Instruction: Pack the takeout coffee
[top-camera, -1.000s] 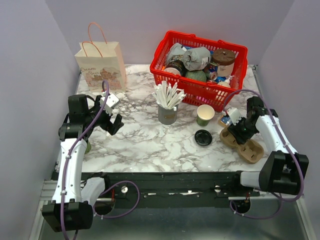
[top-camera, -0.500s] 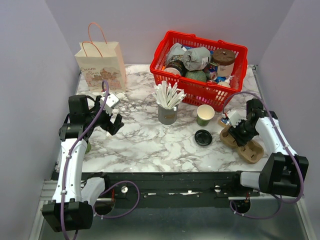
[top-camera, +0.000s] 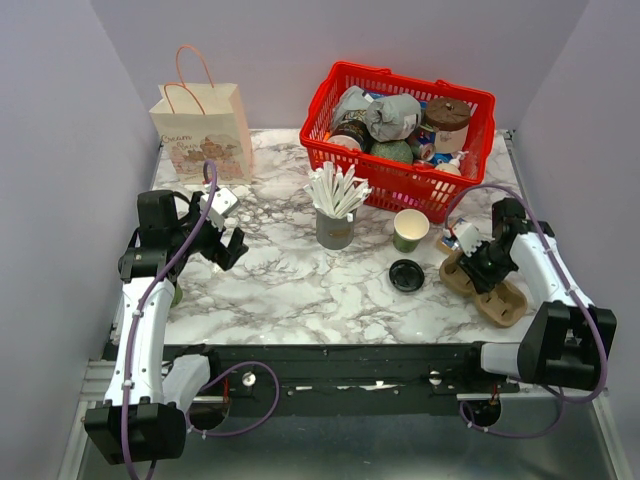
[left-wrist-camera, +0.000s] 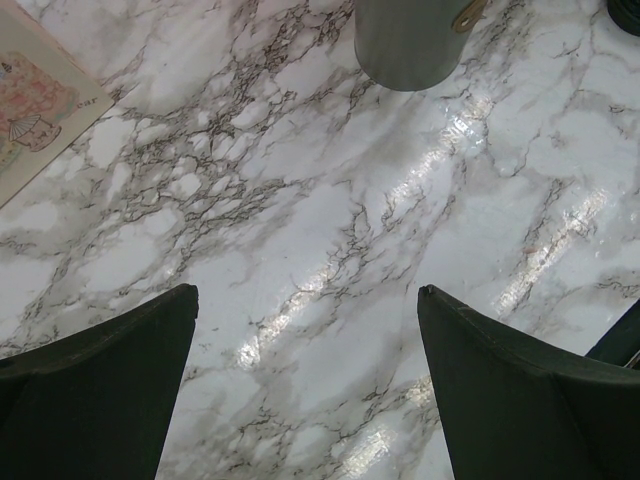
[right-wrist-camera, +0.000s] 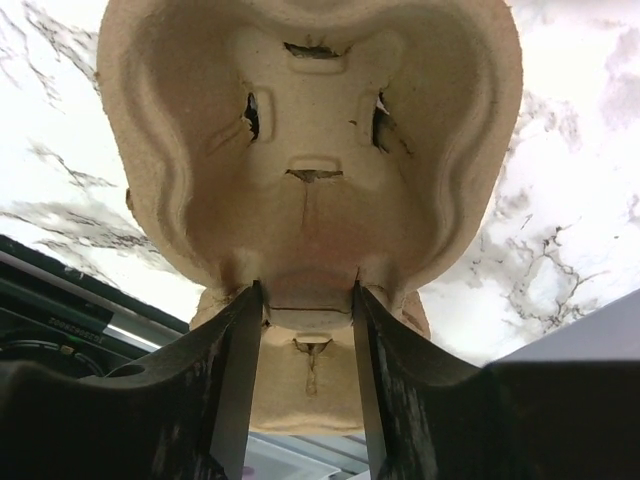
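The takeout coffee is mostly hidden: only a dark-green sliver (top-camera: 177, 293) shows behind my left arm at the table's left edge. A brown cardboard cup carrier (top-camera: 497, 296) lies at the right. My right gripper (top-camera: 478, 262) is low over its middle. In the right wrist view both fingers (right-wrist-camera: 240, 340) press on the narrow middle ridge of the carrier (right-wrist-camera: 310, 150), and the right gripper (right-wrist-camera: 307, 292) is closing on it. The left gripper (top-camera: 228, 240) hangs wide open over bare marble (left-wrist-camera: 308, 295) and holds nothing.
A lidless green cup (top-camera: 410, 230) and a loose black lid (top-camera: 406, 274) sit left of the carrier. A grey cup of white sticks (top-camera: 335, 228) stands mid-table. A red basket (top-camera: 385, 185) of items is at the back, a paper bag (top-camera: 202, 130) back left.
The right gripper's jaws have narrowed onto the carrier's middle ridge, and that wrist has shifted slightly. The left arm has not moved.
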